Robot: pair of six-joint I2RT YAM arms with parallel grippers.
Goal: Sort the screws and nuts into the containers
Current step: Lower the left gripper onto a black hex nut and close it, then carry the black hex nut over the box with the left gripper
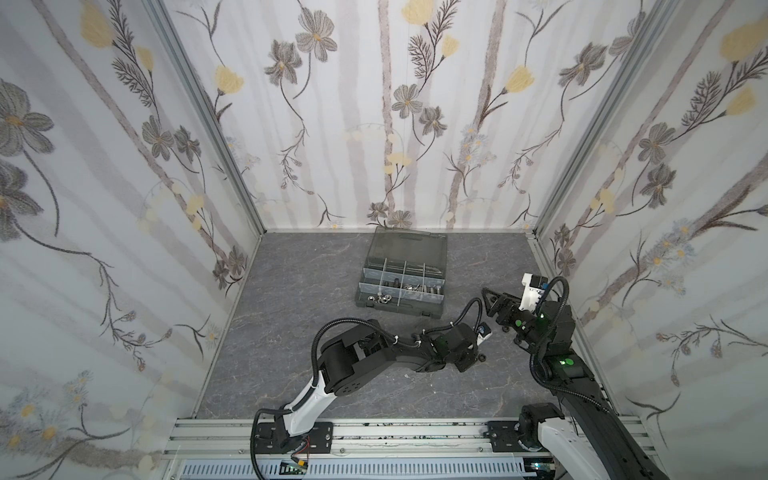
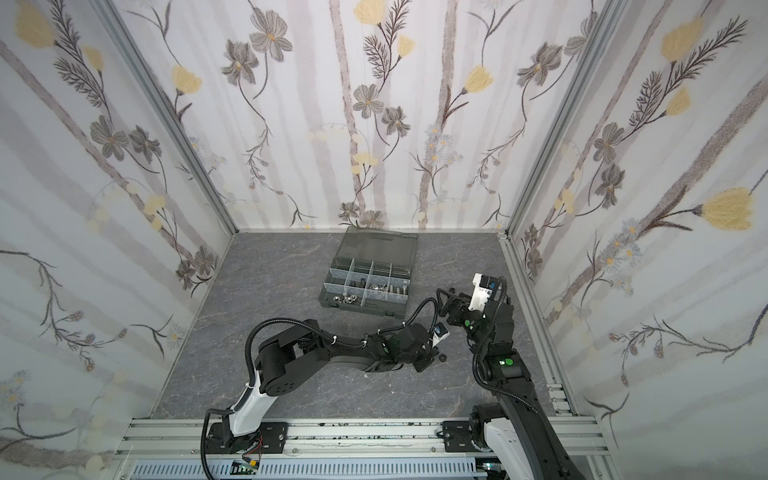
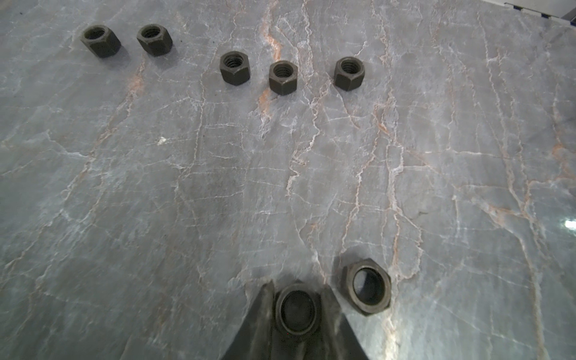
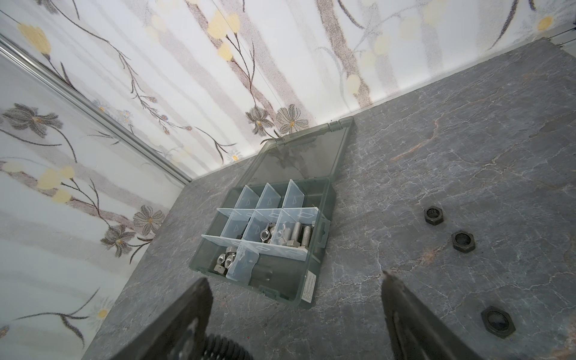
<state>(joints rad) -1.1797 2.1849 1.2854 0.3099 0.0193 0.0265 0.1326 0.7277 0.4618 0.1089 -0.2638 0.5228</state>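
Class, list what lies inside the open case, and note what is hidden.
Inside the case: silver hex nuts in the front compartment, wing nuts and silver bolts in the middle row. Dividers partly hide the far row, which looks empty.

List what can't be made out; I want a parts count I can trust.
Left gripper, closed on a black hex nut: grip hidden under its own wrist in both top views.
Dark grey-green plastic organizer case: contents too small in top views; pale dividers blur some in the right wrist view.
Open right gripper: right wrist view's bottom edge cuts its fingers.
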